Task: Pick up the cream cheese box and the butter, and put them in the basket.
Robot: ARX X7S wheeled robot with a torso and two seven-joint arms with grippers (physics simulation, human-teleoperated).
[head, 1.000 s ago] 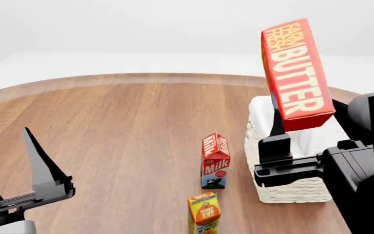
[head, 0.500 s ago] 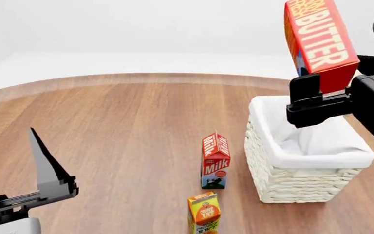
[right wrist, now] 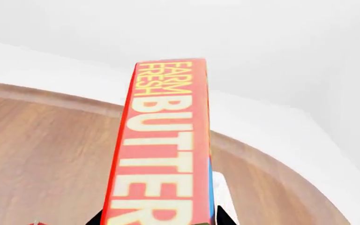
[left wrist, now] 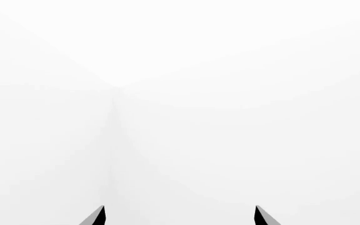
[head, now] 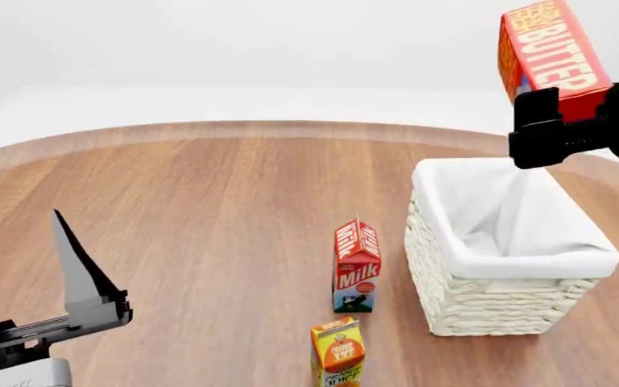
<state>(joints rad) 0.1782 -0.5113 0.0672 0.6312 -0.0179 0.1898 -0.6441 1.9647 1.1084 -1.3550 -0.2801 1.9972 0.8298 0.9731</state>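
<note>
Butter, the red-orange rectangular box (head: 551, 50), has risen and moved rightward, clamped in the right hand (head: 546, 121) above the white woven wicker basket (head: 503, 310)'s far rim, ready for lowering; the left hand (head: 73, 282) gapes, empty.

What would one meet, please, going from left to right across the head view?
Left hand → orange juice carton → milk carton → basket → butter, held above the basket in the right hand.
</note>
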